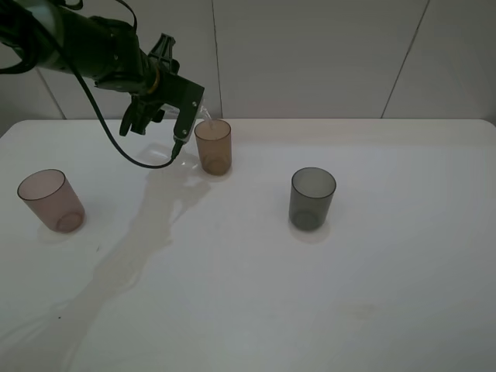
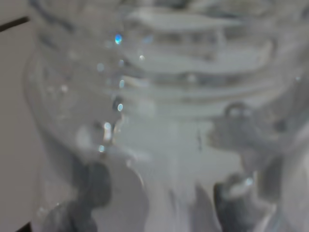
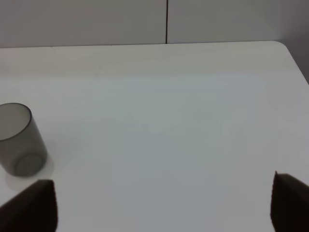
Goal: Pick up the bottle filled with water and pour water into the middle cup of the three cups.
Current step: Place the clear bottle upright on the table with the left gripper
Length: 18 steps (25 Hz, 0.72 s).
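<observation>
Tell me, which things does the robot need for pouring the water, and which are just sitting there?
In the job:
bottle, tipped over the orange cup
left gripper, holding the bottle
orange middle cup

Just sitting there:
pinkish-brown cup
dark grey cup
right gripper, open and empty

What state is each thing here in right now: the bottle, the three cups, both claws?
left gripper: shut on bottle.
bottle: tipped, mouth over orange cup.
orange cup: upright; fill unclear.
pinkish cup: upright, looks empty.
grey cup: upright, looks empty.
right gripper: open, holding nothing.
</observation>
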Each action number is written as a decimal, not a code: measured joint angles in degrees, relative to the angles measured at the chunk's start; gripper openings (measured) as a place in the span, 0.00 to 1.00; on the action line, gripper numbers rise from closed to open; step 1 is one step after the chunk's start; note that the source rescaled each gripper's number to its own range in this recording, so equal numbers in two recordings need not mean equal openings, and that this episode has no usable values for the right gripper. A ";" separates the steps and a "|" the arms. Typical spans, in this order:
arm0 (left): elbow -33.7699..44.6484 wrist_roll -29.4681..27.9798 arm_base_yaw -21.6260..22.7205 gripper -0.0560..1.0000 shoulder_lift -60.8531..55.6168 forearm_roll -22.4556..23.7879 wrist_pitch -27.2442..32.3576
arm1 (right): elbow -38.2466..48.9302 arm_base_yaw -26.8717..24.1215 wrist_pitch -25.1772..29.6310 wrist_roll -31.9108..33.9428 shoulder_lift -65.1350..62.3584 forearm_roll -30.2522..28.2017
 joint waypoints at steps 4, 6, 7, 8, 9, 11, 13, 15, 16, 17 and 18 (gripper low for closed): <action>0.00 0.00 0.00 0.07 0.00 1.80 -0.32 | 0.00 0.00 0.00 0.00 0.00 0.00; 0.00 0.00 0.00 0.07 0.00 2.04 -0.43 | 0.00 0.00 0.00 0.00 0.00 0.00; 0.00 0.00 0.00 0.07 0.00 2.18 -0.57 | 0.00 0.00 0.00 0.00 0.00 0.00; 0.00 0.00 0.00 0.07 0.00 2.33 -0.63 | 0.00 0.00 0.00 0.00 0.00 0.00; 0.00 0.00 0.00 0.07 0.00 2.59 -0.63 | 0.00 0.00 0.00 0.00 0.00 0.00; 0.00 0.00 0.00 0.07 0.00 3.26 -0.66 | 0.00 0.00 0.00 0.00 0.00 0.00; 0.00 0.00 -0.04 0.07 0.00 3.74 -0.66 | 0.00 0.00 0.00 0.00 0.00 0.00; 0.00 0.00 -0.04 0.07 0.00 4.14 -0.69 | 0.00 0.00 0.00 0.00 0.00 0.00; 0.00 0.00 -0.04 0.07 0.00 4.41 -0.69 | 0.00 0.00 0.00 0.00 0.00 0.00; 0.00 0.00 -0.04 0.07 0.00 4.85 -0.73 | 0.00 0.00 0.00 0.00 0.00 0.00; 0.00 0.00 -0.04 0.07 0.00 5.29 -0.73 | 0.00 0.00 0.00 0.00 0.00 0.00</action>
